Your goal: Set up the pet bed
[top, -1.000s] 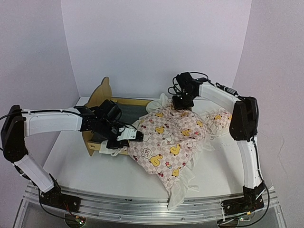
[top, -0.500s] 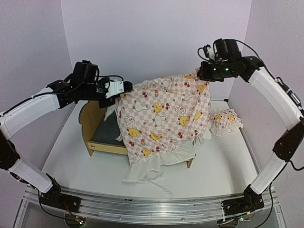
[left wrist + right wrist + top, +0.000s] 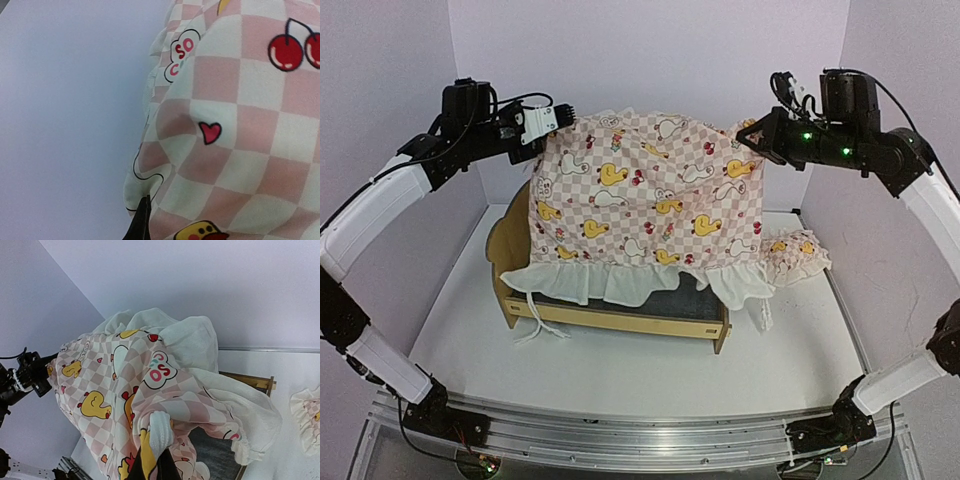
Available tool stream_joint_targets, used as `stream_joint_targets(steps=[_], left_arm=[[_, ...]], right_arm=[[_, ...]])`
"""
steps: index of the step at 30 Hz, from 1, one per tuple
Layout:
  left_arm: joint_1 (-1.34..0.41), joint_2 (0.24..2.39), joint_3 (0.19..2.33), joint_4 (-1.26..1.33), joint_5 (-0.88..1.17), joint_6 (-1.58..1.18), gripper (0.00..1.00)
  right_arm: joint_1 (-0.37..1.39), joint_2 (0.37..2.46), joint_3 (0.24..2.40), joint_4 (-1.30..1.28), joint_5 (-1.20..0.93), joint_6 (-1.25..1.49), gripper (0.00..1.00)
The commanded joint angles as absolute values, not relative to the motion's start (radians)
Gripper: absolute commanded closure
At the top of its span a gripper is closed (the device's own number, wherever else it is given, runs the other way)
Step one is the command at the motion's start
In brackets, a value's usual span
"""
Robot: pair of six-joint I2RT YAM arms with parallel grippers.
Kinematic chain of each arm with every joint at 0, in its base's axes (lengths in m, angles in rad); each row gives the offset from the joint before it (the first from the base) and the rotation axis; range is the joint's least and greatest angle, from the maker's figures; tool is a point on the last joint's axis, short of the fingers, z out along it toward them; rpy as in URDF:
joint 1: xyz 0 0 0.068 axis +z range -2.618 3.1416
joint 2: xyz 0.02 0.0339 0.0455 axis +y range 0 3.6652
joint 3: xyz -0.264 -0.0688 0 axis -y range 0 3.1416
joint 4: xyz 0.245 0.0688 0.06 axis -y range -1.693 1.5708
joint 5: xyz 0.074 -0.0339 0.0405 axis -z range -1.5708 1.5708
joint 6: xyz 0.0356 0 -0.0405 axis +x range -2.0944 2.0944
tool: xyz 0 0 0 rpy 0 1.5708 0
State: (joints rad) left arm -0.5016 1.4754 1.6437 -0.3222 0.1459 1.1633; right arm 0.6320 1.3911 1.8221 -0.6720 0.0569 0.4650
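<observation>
The pink checked duck quilt hangs stretched in the air between both arms. My left gripper is shut on its upper left corner, and my right gripper is shut on its upper right corner. Below it stands the pet bed, a light-wood frame with a dark grey base; the quilt's cream ruffle drapes over its near side. The headboard shows at the left, mostly hidden. In the left wrist view the quilt fills the right half of the frame; in the right wrist view bunched quilt sits in the jaws above the bed.
A small matching pillow lies on the white table right of the bed. Ruffle ties trail onto the table at the bed's left front. Purple walls enclose the back and sides.
Both arms have risen and spread apart, lifting the quilt from a heap on the bed into a wide hanging sheet. The left corner has moved further left and up.
</observation>
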Motion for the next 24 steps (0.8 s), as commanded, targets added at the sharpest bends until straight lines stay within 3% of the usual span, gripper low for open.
stream_joint_targets(steps=[1, 7, 14, 15, 16, 19, 22, 24], left_arm=[[-0.447, 1.496, 1.701, -0.321, 0.14, 1.177, 0.98], [-0.399, 1.585, 1.68, -0.344, 0.162, 1.169, 0.97], [-0.386, 1.727, 1.675, -0.23, 0.119, 1.204, 0.94], [-0.385, 1.749, 1.674, -0.208, 0.105, 1.209, 0.91], [-0.385, 1.774, 1.677, -0.186, 0.085, 1.213, 0.85], [-0.383, 1.826, 1.723, -0.168, 0.023, 1.202, 0.46], [-0.384, 1.828, 1.77, -0.205, 0.022, 1.178, 0.26], [-0.383, 1.812, 1.791, -0.233, 0.031, 1.167, 0.2]], right_arm=[[0.644, 1.396, 1.814, -0.622, 0.031, 0.525, 1.0], [0.624, 1.569, 1.826, -0.626, 0.217, 0.446, 1.0], [0.557, 1.838, 1.952, -0.626, 0.287, 0.414, 0.99], [0.547, 1.867, 1.962, -0.626, 0.293, 0.418, 0.93], [0.535, 1.891, 1.967, -0.626, 0.294, 0.426, 0.76], [0.49, 1.956, 1.996, -0.668, 0.257, 0.441, 0.33], [0.465, 1.967, 2.02, -0.789, 0.247, 0.397, 0.16], [0.464, 1.936, 2.003, -0.841, 0.237, 0.351, 0.13]])
